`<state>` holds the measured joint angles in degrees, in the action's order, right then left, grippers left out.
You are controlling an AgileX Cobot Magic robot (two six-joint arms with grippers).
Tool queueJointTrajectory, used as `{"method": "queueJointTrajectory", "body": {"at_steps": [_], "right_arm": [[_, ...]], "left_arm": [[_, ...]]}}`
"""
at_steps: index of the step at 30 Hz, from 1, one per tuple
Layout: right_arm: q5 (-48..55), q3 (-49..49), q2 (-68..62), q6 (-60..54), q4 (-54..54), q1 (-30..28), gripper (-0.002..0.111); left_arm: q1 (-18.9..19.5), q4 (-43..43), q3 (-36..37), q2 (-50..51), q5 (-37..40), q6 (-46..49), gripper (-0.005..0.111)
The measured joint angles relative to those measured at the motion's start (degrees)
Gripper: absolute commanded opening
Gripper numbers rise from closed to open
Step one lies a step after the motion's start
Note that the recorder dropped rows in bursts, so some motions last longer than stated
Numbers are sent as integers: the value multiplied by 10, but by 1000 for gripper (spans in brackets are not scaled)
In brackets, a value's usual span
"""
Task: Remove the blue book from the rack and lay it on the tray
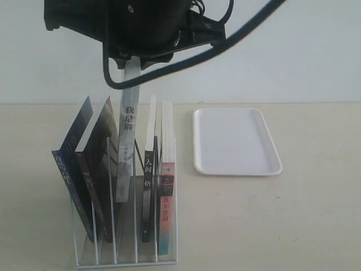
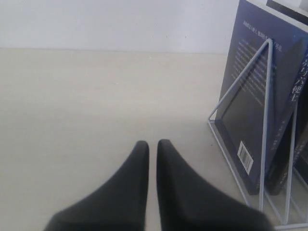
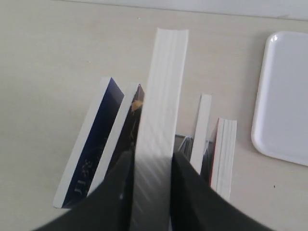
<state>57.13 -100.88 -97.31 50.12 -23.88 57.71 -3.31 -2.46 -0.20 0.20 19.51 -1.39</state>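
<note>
Exterior view: the rack (image 1: 127, 263) stands on the bench (image 1: 271, 226) at the near left and holds five books. The blue book (image 1: 73, 152) sits in the leftmost slot, leaning left. A dark book (image 1: 101, 152) leans the same way just right of it. In the middle slot a pale-spined book (image 1: 128, 124) stands upright and higher than the others. Its top is pinched by the right end effector (image 1: 131, 61), which reaches down from above, and its lower end is still between the dividers. Right of it stand a black-spined book (image 1: 148, 186) and a pink-red-spined book (image 1: 166, 209). The tray (image 1: 234, 141) lies flat on the bench, to the right of the rack and a little farther back, apart from it.

Left wrist view: the left end effector (image 2: 153, 144) hangs over the bench to the left of the rack. Its fingers are drawn nearly together, with only a sliver of bench showing between them. The blue book's back cover, with a barcode, leans against the rack's end wire.

Right wrist view: the black fingers clamp both faces of the pale-spined book, whose white page edge faces the camera. The blue book stands two places to its left, untouched, and the tray lies off to the right.
</note>
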Motion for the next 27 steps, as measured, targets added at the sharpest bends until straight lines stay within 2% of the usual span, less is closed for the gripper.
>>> {"method": "queueJointTrajectory", "body": {"at_steps": [27], "right_arm": [[9, 0, 29, -1, 6, 0, 0]], "left_arm": [[0, 0, 0, 0, 0, 0, 6]]}}
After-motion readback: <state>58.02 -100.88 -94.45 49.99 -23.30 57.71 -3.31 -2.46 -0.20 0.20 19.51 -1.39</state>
